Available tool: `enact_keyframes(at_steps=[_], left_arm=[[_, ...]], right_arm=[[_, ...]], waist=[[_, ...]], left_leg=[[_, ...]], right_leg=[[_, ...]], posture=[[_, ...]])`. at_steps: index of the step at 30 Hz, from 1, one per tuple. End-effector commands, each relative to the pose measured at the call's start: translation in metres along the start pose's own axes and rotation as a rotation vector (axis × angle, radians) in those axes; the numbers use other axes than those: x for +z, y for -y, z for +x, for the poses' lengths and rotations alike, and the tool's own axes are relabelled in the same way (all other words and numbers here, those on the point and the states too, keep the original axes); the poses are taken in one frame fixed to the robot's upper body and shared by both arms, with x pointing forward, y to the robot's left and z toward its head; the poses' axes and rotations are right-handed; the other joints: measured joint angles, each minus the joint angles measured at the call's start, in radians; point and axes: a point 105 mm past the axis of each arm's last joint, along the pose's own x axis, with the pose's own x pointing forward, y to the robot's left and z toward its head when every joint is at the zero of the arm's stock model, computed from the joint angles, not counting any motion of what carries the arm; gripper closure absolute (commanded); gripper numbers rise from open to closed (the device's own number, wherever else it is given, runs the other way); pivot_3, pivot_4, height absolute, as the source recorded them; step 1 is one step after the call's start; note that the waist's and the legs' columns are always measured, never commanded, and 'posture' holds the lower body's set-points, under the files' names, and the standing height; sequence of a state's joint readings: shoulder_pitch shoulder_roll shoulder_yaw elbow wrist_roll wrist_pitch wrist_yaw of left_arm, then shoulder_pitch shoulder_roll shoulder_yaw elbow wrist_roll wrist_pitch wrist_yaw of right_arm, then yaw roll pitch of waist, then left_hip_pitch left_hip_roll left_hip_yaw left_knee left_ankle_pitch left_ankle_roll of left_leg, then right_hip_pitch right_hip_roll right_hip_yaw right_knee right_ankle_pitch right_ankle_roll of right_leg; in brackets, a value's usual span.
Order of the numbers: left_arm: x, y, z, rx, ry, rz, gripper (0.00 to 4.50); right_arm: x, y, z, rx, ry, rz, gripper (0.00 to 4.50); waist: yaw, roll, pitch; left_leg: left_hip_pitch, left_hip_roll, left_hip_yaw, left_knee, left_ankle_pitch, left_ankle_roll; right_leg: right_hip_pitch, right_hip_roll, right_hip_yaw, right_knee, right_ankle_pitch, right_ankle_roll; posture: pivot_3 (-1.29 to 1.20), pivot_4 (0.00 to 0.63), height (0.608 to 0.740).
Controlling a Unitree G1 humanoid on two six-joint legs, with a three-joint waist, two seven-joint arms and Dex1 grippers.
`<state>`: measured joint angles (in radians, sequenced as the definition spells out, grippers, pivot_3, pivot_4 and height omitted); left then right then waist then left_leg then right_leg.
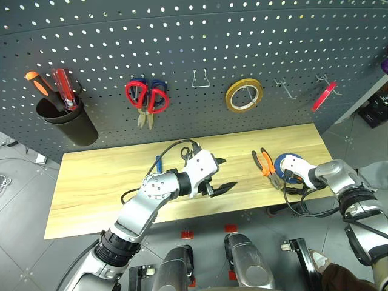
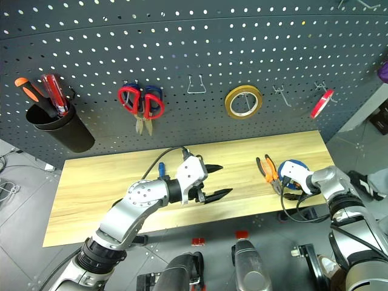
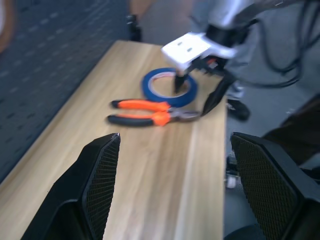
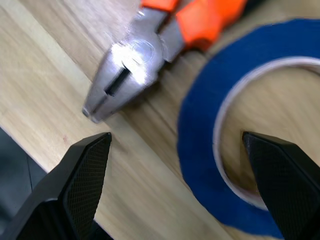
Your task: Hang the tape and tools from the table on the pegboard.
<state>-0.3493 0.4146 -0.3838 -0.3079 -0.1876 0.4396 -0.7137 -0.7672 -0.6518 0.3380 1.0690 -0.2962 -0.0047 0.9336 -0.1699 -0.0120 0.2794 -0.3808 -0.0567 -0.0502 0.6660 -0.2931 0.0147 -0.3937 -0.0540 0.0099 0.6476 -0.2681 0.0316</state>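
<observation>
Your right gripper (image 4: 175, 185) stands spread wide astride the near rim of the tape (image 4: 200, 130), one finger inside its hollow centre.

The tape lies flat near the table's (image 1: 109, 182) right end, pliers (image 3: 150, 112) just beside it. Your left gripper (image 3: 170, 190) hangs released above the table's middle, grasping nothing.

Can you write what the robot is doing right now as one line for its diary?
right tool: open, one finger inside blue tape | left tool: open, empty | pliers: on table beside tape
</observation>
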Motion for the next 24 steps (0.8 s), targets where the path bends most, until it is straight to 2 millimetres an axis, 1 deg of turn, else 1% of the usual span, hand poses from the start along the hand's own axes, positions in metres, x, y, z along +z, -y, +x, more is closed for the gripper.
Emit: enact_keyframes(at_steps=[1, 3, 6, 8, 10, 11, 13, 15, 17, 18, 19, 21, 24], left_arm=[[0.007, 0.005, 0.002, -0.022, 0.028, 0.040, 0.76], [0.006, 0.006, 0.002, -0.024, 0.028, 0.043, 0.76], [0.007, 0.006, 0.003, -0.020, 0.037, 0.045, 0.76], [0.010, 0.006, 0.002, -0.016, 0.063, 0.047, 0.76], [0.014, 0.007, 0.000, -0.012, 0.091, 0.044, 0.76], [0.016, 0.008, -0.001, -0.014, 0.102, 0.042, 0.76], [0.019, 0.011, -0.004, -0.023, 0.126, 0.043, 0.76], [0.020, 0.015, -0.008, -0.039, 0.143, 0.021, 0.76], [0.016, 0.014, -0.012, -0.030, 0.126, 0.026, 0.76], [0.015, 0.014, -0.013, -0.026, 0.119, 0.030, 0.76], [0.013, 0.011, -0.015, -0.009, 0.112, 0.033, 0.76], [0.012, 0.006, -0.019, 0.013, 0.097, 0.039, 0.76], [0.007, 0.004, -0.022, -0.004, 0.046, 0.059, 0.76]], right_arm=[[-0.007, -0.001, 0.005, -0.008, -0.058, -0.030, 0.59], [-0.009, -0.007, 0.010, 0.013, -0.079, -0.041, 1.21], [-0.012, -0.013, 0.015, 0.028, -0.107, -0.066, 2.26], [-0.013, -0.015, 0.020, 0.005, -0.111, -0.075, 2.94], [-0.014, -0.014, 0.022, -0.045, -0.100, -0.046, 3.58], [-0.015, -0.011, 0.021, -0.075, -0.093, -0.037, 3.80], [-0.017, -0.004, 0.017, -0.131, -0.075, -0.023, 3.82], [-0.019, 0.010, 0.004, -0.222, -0.036, -0.009, 3.82], [-0.016, 0.029, -0.016, -0.350, 0.030, 0.009, 3.82], [-0.015, 0.033, -0.023, -0.387, 0.049, 0.010, 3.82], [-0.009, 0.038, -0.034, -0.451, 0.093, 0.004, 3.82], [0.009, 0.041, -0.057, -0.566, 0.195, -0.038, 3.82], [0.039, 0.030, -0.084, -0.704, 0.338, -0.083, 3.82]], waist=[[0.000, -0.001, 0.000], [0.000, -0.001, 0.000], [-0.001, -0.001, 0.000], [-0.002, -0.002, -0.001], [-0.002, -0.005, -0.003], [-0.001, -0.007, -0.004], [0.000, -0.009, -0.005], [0.002, -0.009, -0.005], [0.011, -0.006, -0.003], [0.016, -0.003, -0.002], [0.018, -0.002, -0.002], [0.023, 0.000, -0.001], [0.017, 0.001, -0.002]], left_leg=[[0.000, 0.000, 0.000, 0.000, 0.000, 0.001], [0.001, 0.000, 0.000, 0.001, 0.000, 0.001], [0.001, 0.001, -0.001, 0.004, 0.000, 0.001], [0.002, 0.001, -0.001, 0.009, 0.000, 0.001], [0.001, 0.000, -0.001, 0.012, -0.001, 0.001], [0.002, 0.000, -0.001, 0.012, -0.001, 0.002], [0.002, 0.000, -0.001, 0.012, -0.001, 0.002], [0.002, 0.000, -0.001, 0.013, -0.001, 0.004], [0.001, -0.001, -0.001, 0.013, 0.000, 0.005], [0.000, -0.001, -0.001, 0.013, 0.001, 0.006], [-0.001, -0.002, 0.000, 0.013, 0.001, 0.006], [-0.002, -0.002, 0.000, 0.012, 0.001, 0.005], [-0.007, -0.001, 0.001, 0.011, 0.003, 0.002]], right_leg=[[0.000, 0.000, 0.000, 0.000, 0.000, 0.000], [0.000, 0.000, 0.000, 0.000, 0.001, 0.001], [0.003, 0.001, 0.000, 0.000, 0.002, 0.003], [0.005, 0.001, 0.000, 0.000, 0.003, 0.005], [0.006, 0.001, 0.001, 0.000, 0.005, 0.007], [0.006, 0.001, 0.002, 0.000, 0.006, 0.008], [0.006, 0.001, 0.002, -0.001, 0.009, 0.008], [0.006, 0.001, 0.002, 0.000, 0.011, 0.009], [0.006, 0.000, 0.003, 0.000, 0.012, 0.009], [0.005, 0.000, 0.003, 0.000, 0.012, 0.009], [0.004, 0.000, 0.003, 0.000, 0.012, 0.009], [0.002, 0.000, 0.004, 0.001, 0.012, 0.009], [-0.005, 0.001, 0.005, 0.002, 0.012, 0.010]], posture=[[-0.33, 0.301, 0.740], [-0.33, 0.293, 0.740], [-0.33, 0.284, 0.740], [-0.33, 0.276, 0.740], [-0.33, 0.270, 0.740], [-0.32, 0.268, 0.740], [-0.32, 0.266, 0.740], [-0.31, 0.265, 0.740], [-0.30, 0.264, 0.740], [-0.30, 0.264, 0.740], [-0.30, 0.264, 0.740], [-0.30, 0.264, 0.740], [-0.32, 0.268, 0.740]])
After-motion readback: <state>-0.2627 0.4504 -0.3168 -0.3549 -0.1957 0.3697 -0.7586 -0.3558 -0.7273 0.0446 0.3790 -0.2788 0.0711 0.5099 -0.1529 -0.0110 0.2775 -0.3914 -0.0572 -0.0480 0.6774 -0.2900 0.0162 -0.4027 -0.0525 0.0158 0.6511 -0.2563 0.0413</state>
